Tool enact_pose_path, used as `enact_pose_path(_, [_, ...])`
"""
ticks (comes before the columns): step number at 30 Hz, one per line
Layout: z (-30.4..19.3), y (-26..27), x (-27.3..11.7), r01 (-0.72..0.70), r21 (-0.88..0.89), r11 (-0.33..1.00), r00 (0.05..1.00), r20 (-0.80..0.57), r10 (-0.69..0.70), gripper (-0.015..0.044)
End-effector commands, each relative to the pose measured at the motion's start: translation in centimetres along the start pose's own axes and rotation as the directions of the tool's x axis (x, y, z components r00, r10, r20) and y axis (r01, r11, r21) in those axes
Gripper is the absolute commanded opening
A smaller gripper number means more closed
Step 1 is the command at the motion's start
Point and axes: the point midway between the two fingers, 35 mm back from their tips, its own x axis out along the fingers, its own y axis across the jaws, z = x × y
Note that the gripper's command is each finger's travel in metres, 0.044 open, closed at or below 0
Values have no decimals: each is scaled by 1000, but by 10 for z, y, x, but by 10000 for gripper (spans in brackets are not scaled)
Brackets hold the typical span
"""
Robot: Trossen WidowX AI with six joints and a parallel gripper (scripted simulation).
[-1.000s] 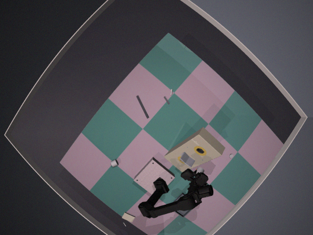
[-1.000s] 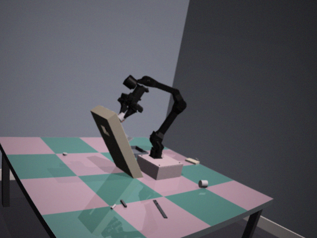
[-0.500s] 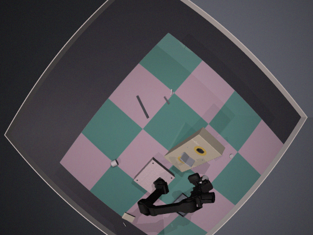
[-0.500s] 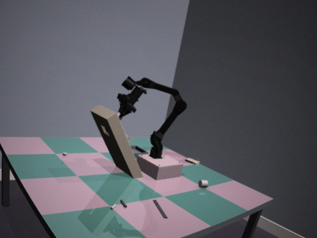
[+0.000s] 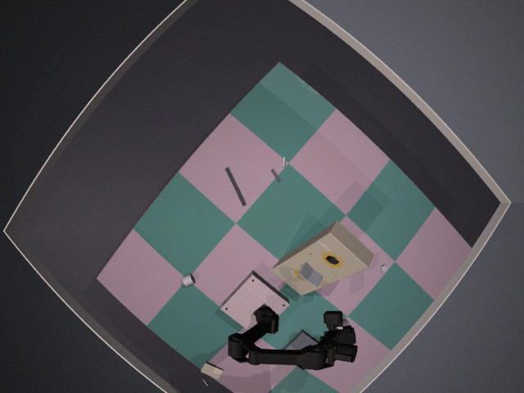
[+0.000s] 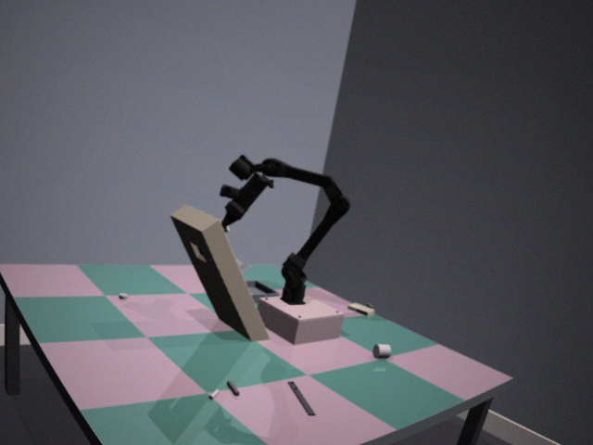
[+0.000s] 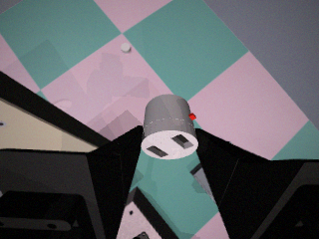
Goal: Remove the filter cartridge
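The filter cartridge (image 7: 168, 117) (image 6: 227, 229), a grey cylinder with a pale face, two dark slots and a small red mark on its side, is out of the panel and in the air. My gripper (image 7: 167, 131) (image 6: 225, 226) is shut on it, one black finger on each side. The beige service panel (image 5: 304, 258) (image 6: 236, 282) (image 7: 35, 126) leans on the table, its yellow-ringed round opening (image 5: 332, 259) dark and empty. The shallow grey tray (image 5: 300, 341) (image 6: 259, 290) (image 7: 203, 180) lies beside the robot base, partly under the arm in the top view; the cartridge is not in it.
A grey plate (image 5: 310, 274) stands out from the panel's lower face. The pink base box (image 5: 250, 294) (image 6: 321, 326) is close to panel and tray. A white cylinder (image 5: 188, 280) (image 6: 382, 350), a dark bar (image 5: 235, 186) (image 6: 300, 398) and a beige block (image 5: 211, 370) (image 6: 360, 309) lie farther off.
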Motion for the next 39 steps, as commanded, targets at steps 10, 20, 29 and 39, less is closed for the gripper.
enact_pose_path(10, [-16,-68,8,180,310,933,983,-17,-185,0])
enact_pose_path(20, [-23,-82,12,211,362,908,976,-26,-216,0])
enact_pose_path(29, [-53,-122,36,279,477,834,956,-60,-286,0])
enact_pose_path(39, [-97,-160,57,348,591,728,928,-108,-356,0])
